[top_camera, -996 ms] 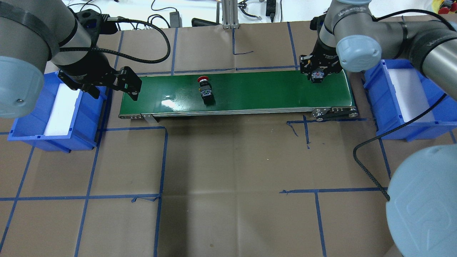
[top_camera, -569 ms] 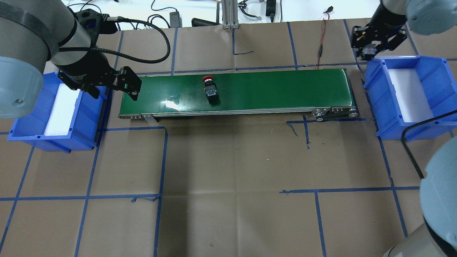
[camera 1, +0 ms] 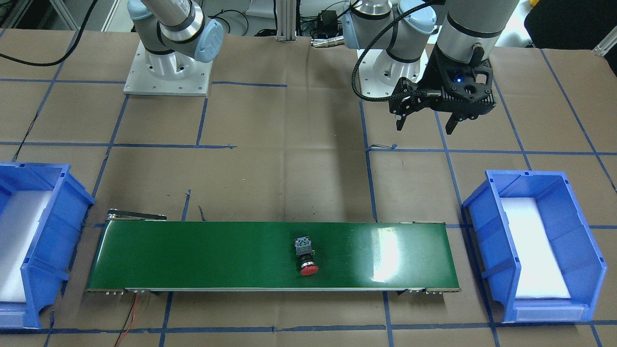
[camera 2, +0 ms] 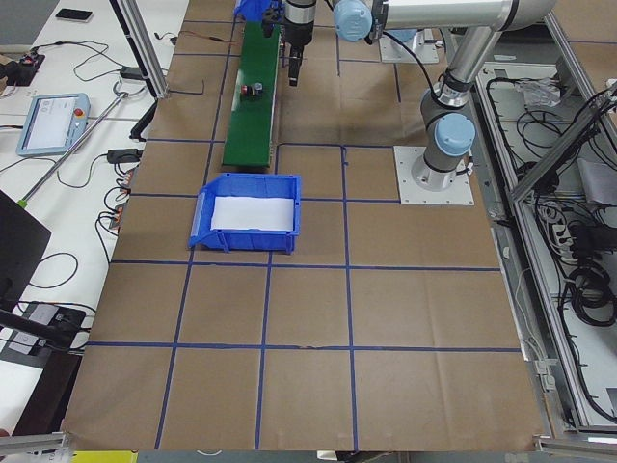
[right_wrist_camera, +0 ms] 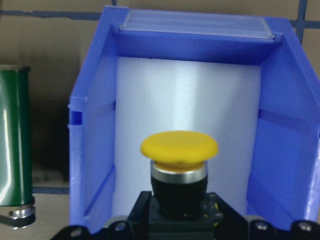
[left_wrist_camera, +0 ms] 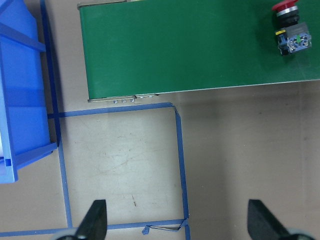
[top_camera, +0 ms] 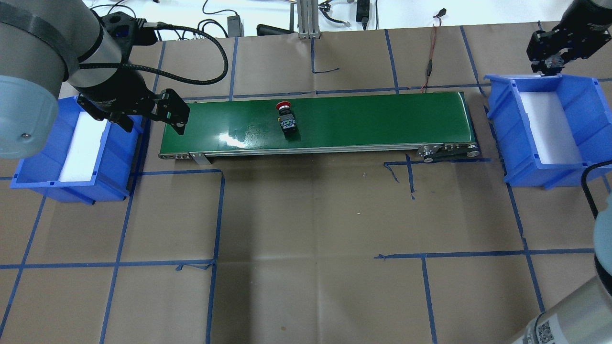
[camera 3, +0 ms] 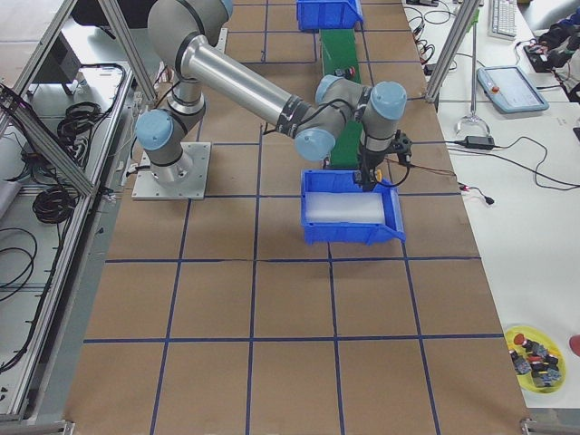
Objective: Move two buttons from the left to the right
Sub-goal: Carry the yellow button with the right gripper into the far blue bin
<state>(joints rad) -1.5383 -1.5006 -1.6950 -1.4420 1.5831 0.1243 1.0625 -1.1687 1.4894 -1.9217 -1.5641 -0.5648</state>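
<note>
**Yellow button is off the belt and about to go in the bin**

Quick update: things move fast in this last second. The right gripper (top_camera: 553,62) was down at the right end of the green belt (top_camera: 373,122) a second ago. Now it's swung clear of it and hangs over the far rim of the right bin (top_camera: 499,124). Its jaws are clamped tight on the blocky body of the yellow button (right_wrist_camera: 179,150), and the mushroom cap pokes out in front. In the right wrist view the button is lined up with the bin's white foam pad (right_wrist_camera: 187,125), though it looks closer to the bin's end than its middle. So I'd say button one is basically delivered. It just needs carrying a little further in, maybe lowering, and letting go.

Meanwhile the red button (top_camera: 287,117) is riding the belt. It lies on its side with the cap toward the far edge, and it's crept a bit to the right compared with a second ago. It's still left of the belt's middle and well short of the pickup end.

The left gripper (camera 1: 425,126) hasn't budged. It hovers by the left end of the belt next to the left bin (top_camera: 28,184), fingers spread wide with nothing between them. Its job looks done to me.

My read is that timing matters here. The right arm has to drop the yellow one and get back before the red one reaches the end.
</note>
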